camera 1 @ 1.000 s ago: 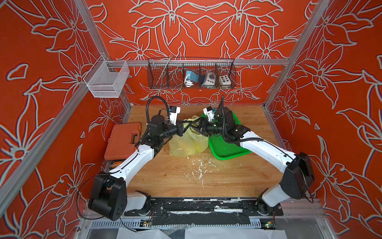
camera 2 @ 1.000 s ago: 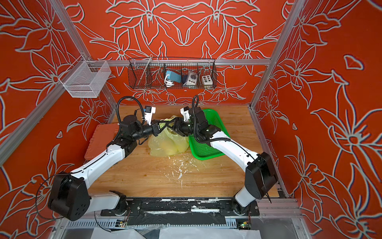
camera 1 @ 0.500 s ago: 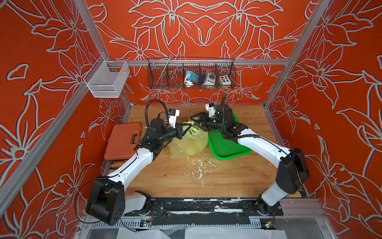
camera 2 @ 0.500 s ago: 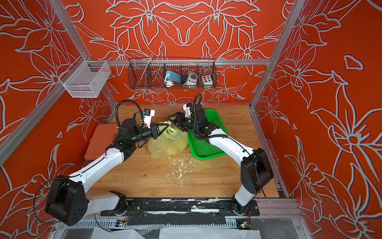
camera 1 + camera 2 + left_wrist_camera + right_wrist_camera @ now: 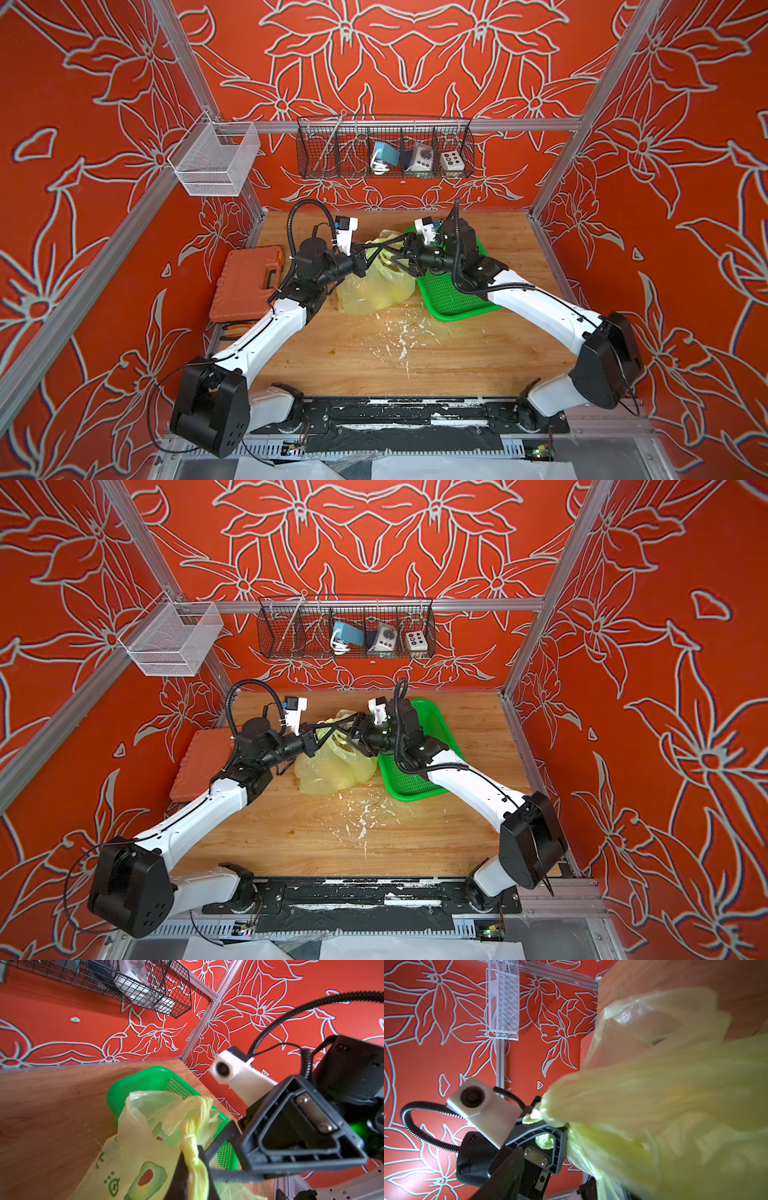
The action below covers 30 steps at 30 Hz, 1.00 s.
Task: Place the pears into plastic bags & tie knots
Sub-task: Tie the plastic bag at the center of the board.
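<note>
Pinching the bag's twisted strap (image 5: pixel 192 1147), my left gripper (image 5: pixel 194 1172) is clamped tight. My right gripper (image 5: pixel 398 257) gapes wide around the bunched top, gripping nothing. The bag (image 5: pixel 374 291) sits on the table (image 5: pixel 436 365), touching the green basket (image 5: pixel 453 297); I can't pick out the pears inside. Risks: with the right jaws slack the wrap may unwind, or a left pull may tear the thin plastic or tip the bag. The wood is scuffed with white flecks (image 5: pixel 399 338), the walls are red floral, there's a wire rack (image 5: pixel 384 151) at the back and an orange case (image 5: pixel 249 282) to the left.

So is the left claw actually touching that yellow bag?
Touching. The left wrist view shows the left gripper shut on the twisted handle of the plastic bag.
</note>
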Motion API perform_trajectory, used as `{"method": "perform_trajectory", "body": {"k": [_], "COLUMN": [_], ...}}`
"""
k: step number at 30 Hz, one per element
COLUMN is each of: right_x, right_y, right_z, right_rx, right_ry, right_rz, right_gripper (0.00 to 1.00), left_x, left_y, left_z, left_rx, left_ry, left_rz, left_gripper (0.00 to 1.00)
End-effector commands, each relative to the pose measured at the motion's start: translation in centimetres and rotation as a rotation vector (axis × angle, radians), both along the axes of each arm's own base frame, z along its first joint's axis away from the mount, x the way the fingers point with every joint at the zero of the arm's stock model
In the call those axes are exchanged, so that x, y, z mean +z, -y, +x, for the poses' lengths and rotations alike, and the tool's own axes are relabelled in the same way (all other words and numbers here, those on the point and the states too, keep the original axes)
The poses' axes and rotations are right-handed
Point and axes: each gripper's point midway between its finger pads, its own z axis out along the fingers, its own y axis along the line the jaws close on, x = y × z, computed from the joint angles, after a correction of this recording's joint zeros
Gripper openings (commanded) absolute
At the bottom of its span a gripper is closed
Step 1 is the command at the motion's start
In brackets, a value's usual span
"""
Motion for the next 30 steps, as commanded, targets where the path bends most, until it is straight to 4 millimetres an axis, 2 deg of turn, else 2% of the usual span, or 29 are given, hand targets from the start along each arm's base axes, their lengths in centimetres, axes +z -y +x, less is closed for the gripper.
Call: {"method": "perform_trajectory", "body": {"k": [1, 9, 17, 24, 30], "right_x": [0.7, 0.7, 2.1, 3.3, 4.6], "right_y": [-1.2, -2.0, -2.5, -2.1, -1.3], "right_z": [-0.1, 2.1, 4.4, 4.7, 4.1], "right_rx": [0.012, -0.048, -0.082, -0.080, -0.077], "right_ry": [-0.017, -0.017, 0.005, 0.027, 0.055], "right_rz": [0.054, 0.090, 0.137, 0.164, 0.183], "right_gripper": [0.73, 0.74, 0.73, 0.71, 0.68], "left_x": [1.8, 1.5, 0.9, 0.4, -0.2], "left_y": [0.4, 1.0, 1.3, 1.3, 1.2], "left_z": [-0.3, -0.5, -0.8, -1.1, -1.3], "left_rx": [-0.012, -0.039, -0.065, -0.072, -0.068], "left_ry": [0.077, 0.063, 0.045, 0.035, 0.025], "left_rz": [-0.014, -0.013, -0.003, 0.010, 0.019], "left_gripper": [0.00, 0.00, 0.00, 0.00, 0.00]}}
